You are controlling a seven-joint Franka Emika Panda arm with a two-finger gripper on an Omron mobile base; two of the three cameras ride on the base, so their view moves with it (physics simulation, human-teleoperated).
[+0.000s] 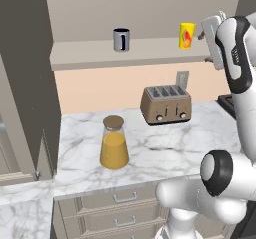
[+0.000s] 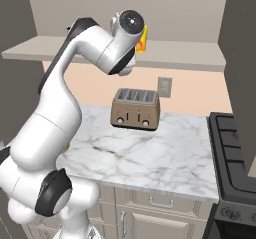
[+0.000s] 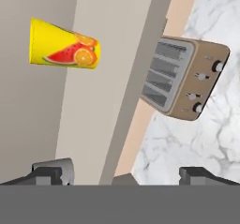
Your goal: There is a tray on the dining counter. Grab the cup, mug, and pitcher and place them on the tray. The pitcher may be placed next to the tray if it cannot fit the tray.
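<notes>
Claw [image 3: 123, 174] gapes open (nothing held), raised to shelf [image 1: 150, 50] height because the cup [image 3: 63, 44] stands ahead of it.

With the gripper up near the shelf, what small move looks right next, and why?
Probably ease the open gripper toward the yellow cup until its fingers straddle it. The cup stands on the shelf, free of the fingers, and sits off to one side in the hand view, so some re-centring seems needed before closing.
</notes>
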